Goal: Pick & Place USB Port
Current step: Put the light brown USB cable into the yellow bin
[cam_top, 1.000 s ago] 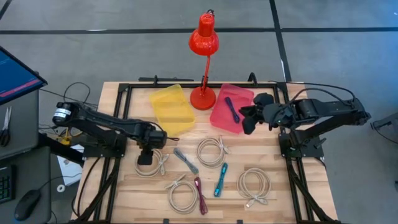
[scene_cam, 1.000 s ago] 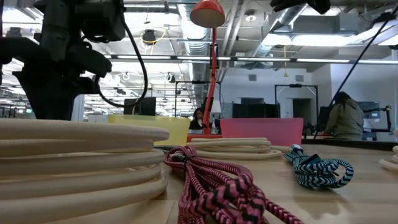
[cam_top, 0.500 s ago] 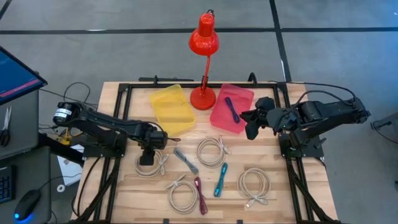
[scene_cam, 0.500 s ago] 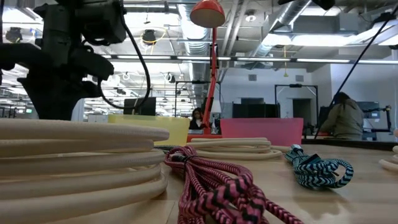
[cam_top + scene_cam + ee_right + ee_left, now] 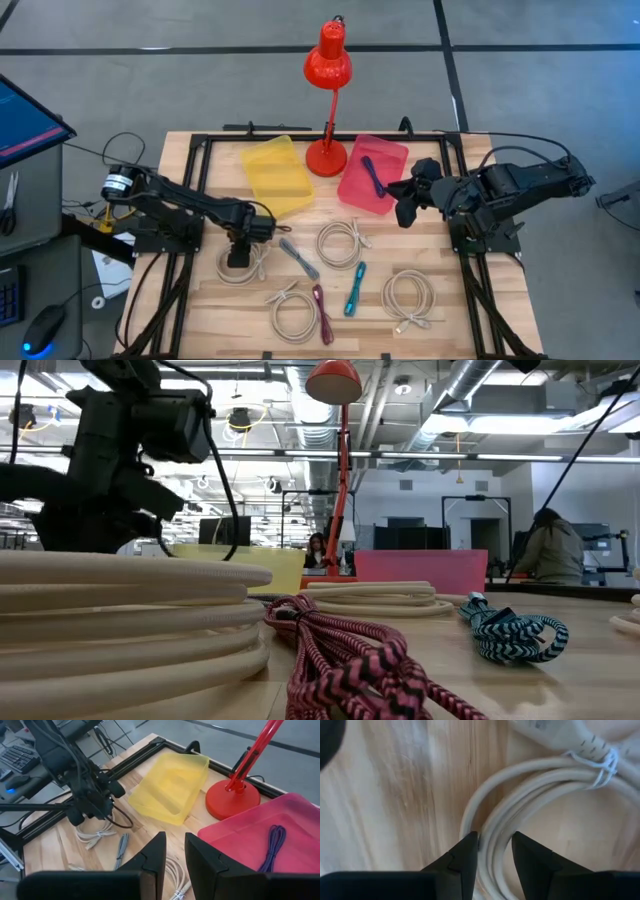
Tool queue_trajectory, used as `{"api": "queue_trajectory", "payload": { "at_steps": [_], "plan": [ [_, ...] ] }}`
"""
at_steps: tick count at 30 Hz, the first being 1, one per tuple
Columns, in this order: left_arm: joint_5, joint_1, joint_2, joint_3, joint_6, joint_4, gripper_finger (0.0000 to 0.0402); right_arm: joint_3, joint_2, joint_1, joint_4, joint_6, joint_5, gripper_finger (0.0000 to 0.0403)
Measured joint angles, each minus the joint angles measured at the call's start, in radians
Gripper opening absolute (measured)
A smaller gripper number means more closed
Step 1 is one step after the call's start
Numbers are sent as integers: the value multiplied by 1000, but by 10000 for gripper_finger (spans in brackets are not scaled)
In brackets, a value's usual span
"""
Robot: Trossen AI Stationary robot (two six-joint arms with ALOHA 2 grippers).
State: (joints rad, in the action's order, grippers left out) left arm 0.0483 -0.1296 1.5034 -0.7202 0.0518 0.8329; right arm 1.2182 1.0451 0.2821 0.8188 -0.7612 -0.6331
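Left gripper [image 5: 238, 256] sits low over the white coiled cable [image 5: 243, 265] near the table's left side, fingers [image 5: 465, 857] parted and straddling one edge of the loop, likely so closing catches several strands at once; nothing is pinched yet. Right gripper [image 5: 403, 196] hangs by the near edge of the pink tray [image 5: 356, 192], which already holds a purple cable [image 5: 372, 176]; its fingers have a narrow gap and hold nothing. The yellow tray [image 5: 277, 175] beside the red lamp [image 5: 327, 100] looks empty, probably the white cable's drop spot.

wooden table [image 5: 200, 310] | yellow tray [image 5: 277, 176] | pink tray [image 5: 373, 174] | red lamp [image 5: 327, 155] | coiled cables [image 5: 341, 243]
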Motion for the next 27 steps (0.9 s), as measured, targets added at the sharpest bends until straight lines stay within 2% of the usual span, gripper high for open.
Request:
{"api": "queue_trajectory", "payload": {
  "at_steps": [5,11,18,27],
  "plan": [
    [-2,0,27,1,3,-2,105,0,0,0,0,0,0,63],
    [-6,0,17,-1,5,0,29,0,0,0,2,0,0,64],
    [-2,-1,-68,3,4,-9,29,0,0,-1,4,0,0,64],
    [-5,0,-316,1,8,-4,29,0,0,-3,5,0,-38,64]
  ]
}}
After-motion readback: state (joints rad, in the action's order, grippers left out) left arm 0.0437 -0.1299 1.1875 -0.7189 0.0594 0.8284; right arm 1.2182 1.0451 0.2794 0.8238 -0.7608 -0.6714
